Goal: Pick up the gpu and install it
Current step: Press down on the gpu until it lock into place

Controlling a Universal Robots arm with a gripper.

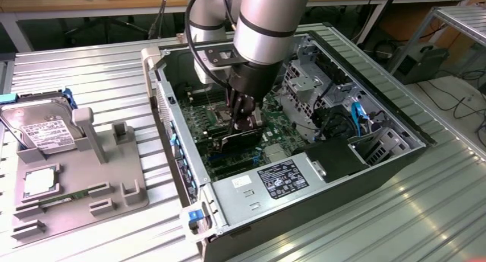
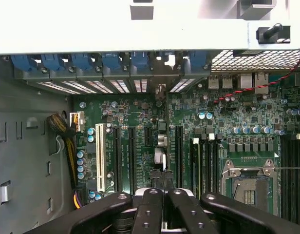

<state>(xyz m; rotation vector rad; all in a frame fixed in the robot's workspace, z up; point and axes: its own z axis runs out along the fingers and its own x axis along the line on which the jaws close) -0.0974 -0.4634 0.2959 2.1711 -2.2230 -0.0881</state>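
The hand (image 1: 244, 124) is down inside the open PC case (image 1: 395, 154), fingers (image 2: 155, 204) closed together over the top edge of the gpu (image 1: 237, 138). In the ext. view the card shows directly under the hand as a dark flat slab, tilted a little, either just above the motherboard (image 1: 266, 122) or already touching it; can't tell which.

Key relation: the gpu's long axis runs along the line of the closed fingers. In the wrist view that line points toward the rear slot covers (image 2: 116, 85), parallel w/ the long black expansion slots (image 2: 125, 158) on the board. One black slot (image 2: 179, 156) sits just beside the fingertips, roughly in line w/ the card edge, w/ the white slot (image 2: 100, 156) further off to one side. So the card looks about aligned lengthwise w/ the slots, and what's left is mostly straight down from the hand, not sideways. Whether the edge connector is over the right slot is hidden by the fingers.

CPU socket (image 2: 247, 183) lies on the other side of the hand from the white slot, clear of the card.

Away from the hand, out on the desk (image 1: 99, 62), the grey fixture tray (image 1: 76, 199) holds the hard drive (image 1: 38, 128); its other stands hold a CPU and a green RAM stick.
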